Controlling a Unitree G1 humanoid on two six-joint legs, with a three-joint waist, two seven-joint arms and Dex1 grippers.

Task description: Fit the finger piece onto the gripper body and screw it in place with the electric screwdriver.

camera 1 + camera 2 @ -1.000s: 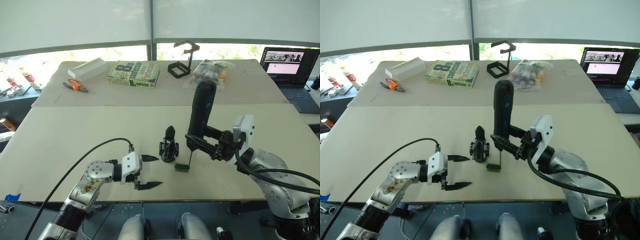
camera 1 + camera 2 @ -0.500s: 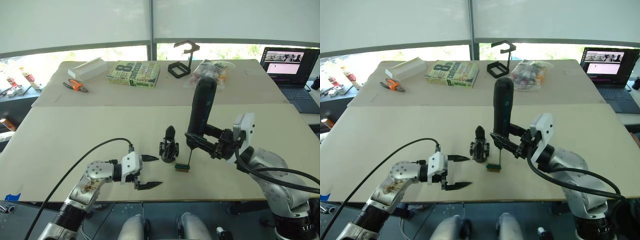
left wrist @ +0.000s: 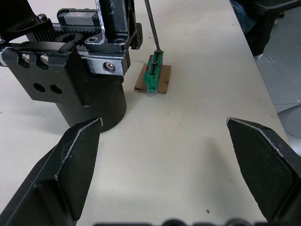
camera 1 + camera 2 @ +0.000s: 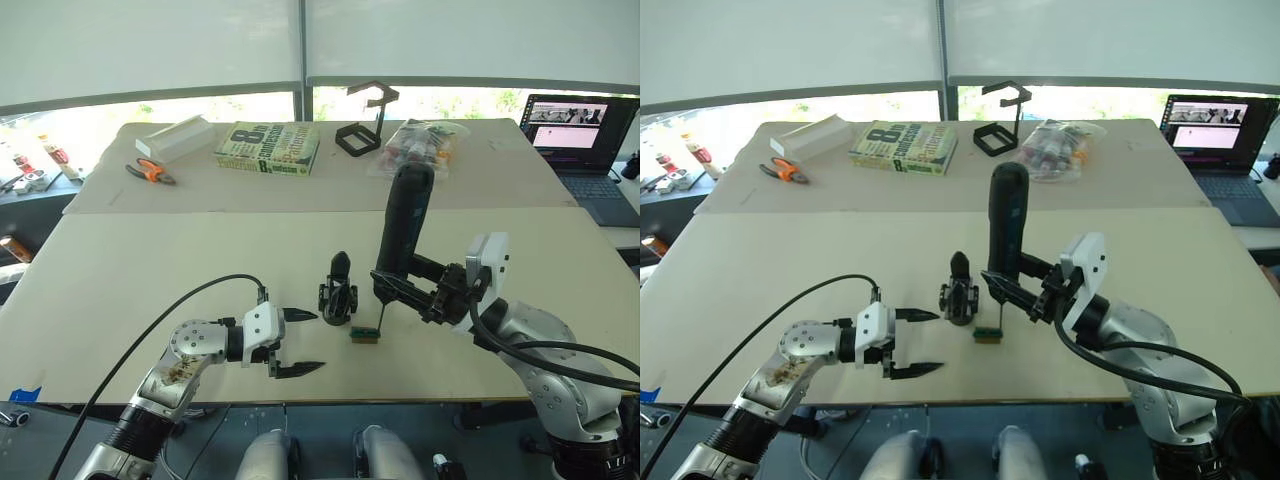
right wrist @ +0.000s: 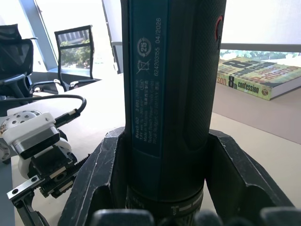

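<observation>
The gripper body stands mid-table on its round base, one pointed black finger sticking up. My right gripper is shut on the electric screwdriver near its lower end, holding it nearly upright just right of the body. The thin bit rests on a small green-and-brown block. My left gripper is open and empty, low over the table left of the body, with the body close ahead of its fingertips. A loose finger piece is out of view.
On the far table lie a book, orange-handled pliers, a white box, a black wire-frame stand and a clear bag of parts. A laptop sits at the far right. The table's front edge runs just behind my left gripper.
The right wrist has sunk very slightly with the screwdriver. The bit stays on the green block, and the left gripper has not moved.
</observation>
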